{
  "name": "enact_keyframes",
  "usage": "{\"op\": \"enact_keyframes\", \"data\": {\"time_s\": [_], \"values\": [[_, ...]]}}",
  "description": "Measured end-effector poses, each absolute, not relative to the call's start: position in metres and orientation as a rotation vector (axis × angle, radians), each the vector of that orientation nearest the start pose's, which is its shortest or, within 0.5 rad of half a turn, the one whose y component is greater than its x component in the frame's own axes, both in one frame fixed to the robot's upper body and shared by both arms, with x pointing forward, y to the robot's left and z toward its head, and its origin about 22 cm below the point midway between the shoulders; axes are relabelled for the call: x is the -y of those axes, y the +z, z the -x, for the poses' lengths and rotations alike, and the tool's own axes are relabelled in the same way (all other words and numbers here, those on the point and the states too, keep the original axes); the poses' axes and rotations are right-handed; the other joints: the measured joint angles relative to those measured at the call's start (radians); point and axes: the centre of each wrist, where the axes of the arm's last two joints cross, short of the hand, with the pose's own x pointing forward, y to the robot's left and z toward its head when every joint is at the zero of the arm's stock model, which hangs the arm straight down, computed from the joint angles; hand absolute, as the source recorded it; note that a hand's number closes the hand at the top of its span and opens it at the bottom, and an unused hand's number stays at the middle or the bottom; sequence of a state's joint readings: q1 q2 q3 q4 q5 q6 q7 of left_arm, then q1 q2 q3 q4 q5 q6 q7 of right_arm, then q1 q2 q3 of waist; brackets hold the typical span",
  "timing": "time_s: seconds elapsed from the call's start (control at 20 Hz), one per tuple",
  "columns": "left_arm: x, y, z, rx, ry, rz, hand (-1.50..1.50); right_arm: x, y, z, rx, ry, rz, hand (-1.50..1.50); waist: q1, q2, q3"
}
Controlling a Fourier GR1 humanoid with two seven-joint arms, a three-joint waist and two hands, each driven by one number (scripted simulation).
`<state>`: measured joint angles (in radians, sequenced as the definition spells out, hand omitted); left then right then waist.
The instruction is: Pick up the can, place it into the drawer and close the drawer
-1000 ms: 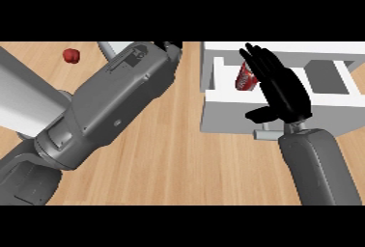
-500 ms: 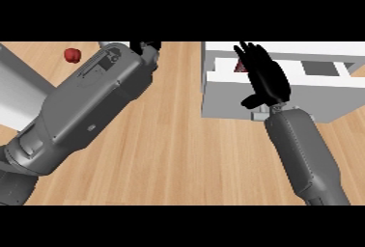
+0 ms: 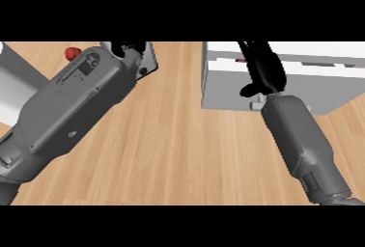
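Observation:
The white drawer unit [image 3: 314,91] sits at the upper right of the wooden counter. Only a narrow slot of the drawer shows, with a sliver of the red can [image 3: 240,60] inside it. My right hand [image 3: 262,67] lies over the drawer's front with straight fingers pointing away from me, hiding part of the slot. My left forearm [image 3: 71,111] crosses the left half of the view. Just a bit of my left hand [image 3: 133,47] shows at the top edge.
A small red object [image 3: 71,52] lies on the counter at the upper left, beside my left forearm. A pale grey-white block [image 3: 14,82] stands at the left edge. Bare wooden counter [image 3: 192,154] fills the middle between my arms.
The drawer has slid inward under my right hand, from wide open with the can in plain sight to a thin slot. My right arm has moved farther from me, and my left arm has moved to the left.

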<state>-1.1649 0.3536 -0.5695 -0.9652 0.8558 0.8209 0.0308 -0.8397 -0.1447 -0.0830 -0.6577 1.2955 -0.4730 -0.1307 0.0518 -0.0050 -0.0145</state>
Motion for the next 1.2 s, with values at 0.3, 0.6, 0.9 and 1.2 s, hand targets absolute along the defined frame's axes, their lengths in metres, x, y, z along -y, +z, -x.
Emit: {"op": "enact_keyframes", "data": {"time_s": [0.3, 0.6, 0.9, 1.2], "values": [[-0.104, 0.217, -0.407, 1.714, 0.176, -0.042, -1.50, 0.203, 0.054, -0.436, 1.686, 1.085, 1.299, -1.50, 0.019, 0.012, 0.007], [-0.112, 0.218, -0.403, 1.720, 0.165, -0.049, -1.50, 0.203, 0.066, -0.448, 1.678, 1.049, 1.346, -1.50, 0.029, 0.025, 0.013], [-0.113, 0.226, -0.396, 1.728, 0.154, -0.038, -1.50, 0.204, 0.076, -0.455, 1.641, 1.051, 1.370, -1.50, 0.039, 0.033, 0.017], [-0.114, 0.229, -0.389, 1.730, 0.144, -0.022, -1.50, 0.210, 0.086, -0.460, 1.589, 1.074, 1.366, -1.50, 0.049, 0.044, 0.022]]}}
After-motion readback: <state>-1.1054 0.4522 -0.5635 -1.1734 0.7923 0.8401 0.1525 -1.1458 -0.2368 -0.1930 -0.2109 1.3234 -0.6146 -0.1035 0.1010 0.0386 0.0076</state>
